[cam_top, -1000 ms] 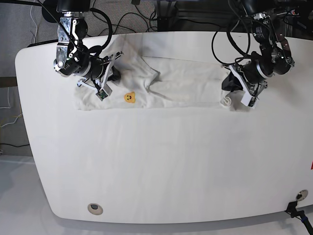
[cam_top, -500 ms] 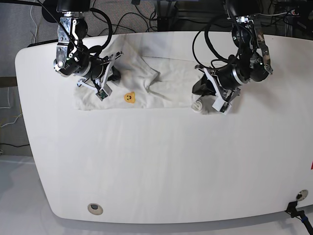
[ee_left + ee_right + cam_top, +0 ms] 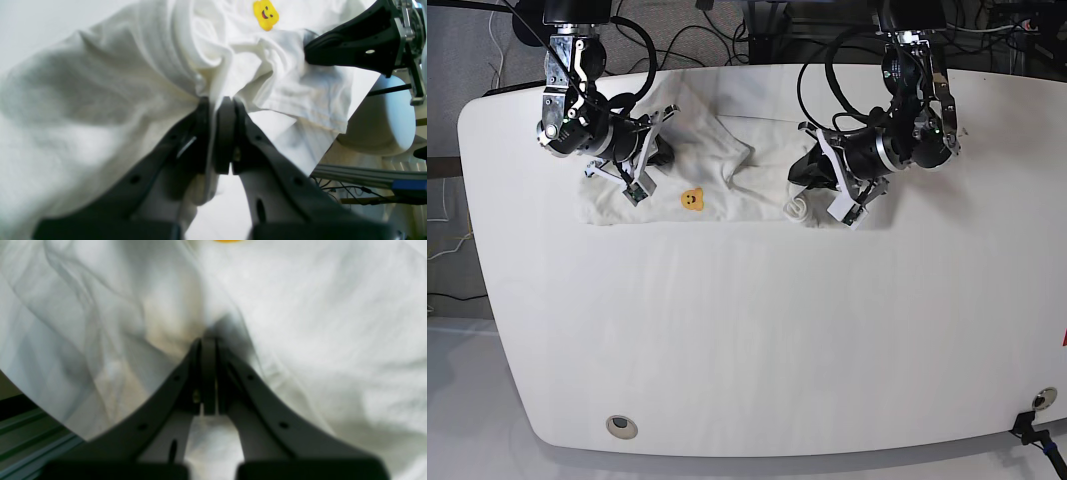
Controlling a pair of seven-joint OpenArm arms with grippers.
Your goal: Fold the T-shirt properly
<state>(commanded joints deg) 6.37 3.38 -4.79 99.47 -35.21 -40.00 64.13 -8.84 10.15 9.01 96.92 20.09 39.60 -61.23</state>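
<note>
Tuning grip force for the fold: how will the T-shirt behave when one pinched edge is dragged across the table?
Probably floppy: the T-shirt bunches and creases around the left gripper rather than keeping shape. Likely light, since a thin pinch carries the fold. It may slide easily on the smooth table.

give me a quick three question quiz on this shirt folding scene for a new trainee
1. True or false: the left gripper has its fingers closed on the white cotton T-shirt.
2. Which side of the small yellow smiley emblem is the right gripper on in the base view: A) its left, B) its right?
3. Fill in: the shirt lies on a white ____.

Key: 1 true; 2 A; 3 table.
</note>
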